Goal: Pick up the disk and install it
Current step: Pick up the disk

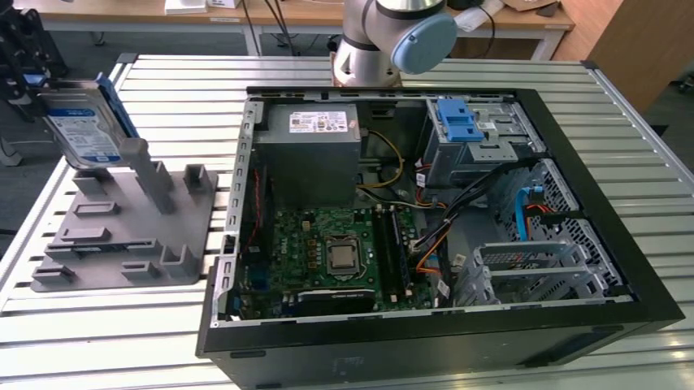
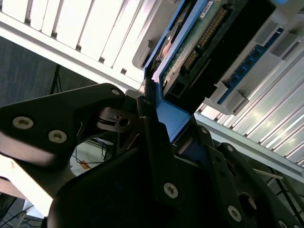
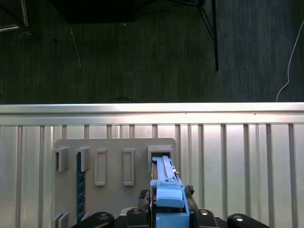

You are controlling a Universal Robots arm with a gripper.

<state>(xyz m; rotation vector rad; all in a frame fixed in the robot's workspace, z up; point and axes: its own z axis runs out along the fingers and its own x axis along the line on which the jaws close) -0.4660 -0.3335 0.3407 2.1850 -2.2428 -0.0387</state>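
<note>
At the wrist, black tool pinches the flat silver blue-railed disk edgewise, upright at the grey slotted plastic fixture on the ribbed metal table. Judgement: pull straight along slot, no tilt, or rails bind.

My gripper has its black fingers clamped on the disk, which juts past the fingertips. The arm's grey joint stands well apart from the fingers.

Bright, even light; glare streaks the table slats.
</note>
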